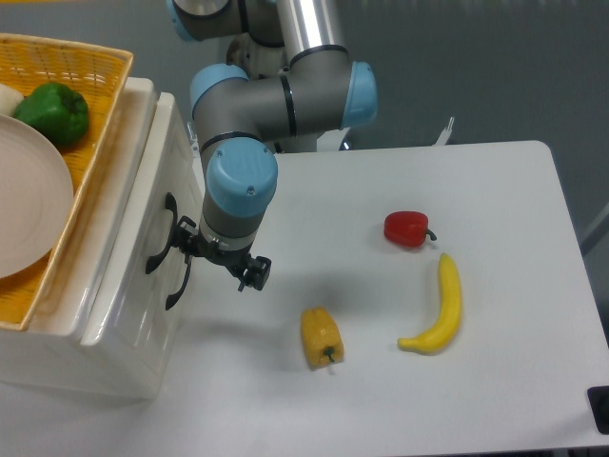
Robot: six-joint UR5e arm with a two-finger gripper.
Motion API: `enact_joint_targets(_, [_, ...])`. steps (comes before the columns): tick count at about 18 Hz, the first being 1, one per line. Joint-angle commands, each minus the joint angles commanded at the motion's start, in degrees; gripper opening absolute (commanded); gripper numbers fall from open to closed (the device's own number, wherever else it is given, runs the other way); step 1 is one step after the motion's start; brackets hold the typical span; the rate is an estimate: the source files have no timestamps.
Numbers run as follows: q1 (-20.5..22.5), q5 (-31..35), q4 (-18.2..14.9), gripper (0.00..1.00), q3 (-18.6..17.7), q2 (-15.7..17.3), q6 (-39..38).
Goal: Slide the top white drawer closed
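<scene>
The top white drawer is the upper front of the white cabinet at the left. Its black curved handle shows just left of my gripper. The drawer front stands out only a narrow strip from the cabinet body. My gripper hangs from the blue-jointed arm right against that front, at handle height. Its black fingers are spread apart and hold nothing. The left finger partly hides the handle. Just below sits the lower drawer's handle.
A yellow woven basket on the cabinet top holds a green pepper and a white plate. On the table lie a yellow pepper, a red pepper and a banana.
</scene>
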Motion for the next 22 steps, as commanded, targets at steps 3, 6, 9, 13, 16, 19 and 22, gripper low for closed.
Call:
enact_joint_targets(3, [1.49,0.18,0.18,1.0,0.44,0.17,0.18])
enact_joint_targets(6, [4.39,0.18,0.09,1.0,1.05,0.26,3.32])
enact_joint_targets(9, [6.76,0.18,0.26,1.0,1.14,0.44,4.66])
enact_joint_targets(13, [8.52,5.6,0.18,1.0,1.84,0.44,10.43])
enact_joint_targets(16, [9.75,11.85,0.18,1.0,1.85,0.35,19.75])
enact_joint_targets(19, [12.12,13.35,0.26,1.0,2.2,0.35,24.16])
enact_joint_targets(22, [15.02,13.71,0.26,1.0,2.11,0.35,29.69])
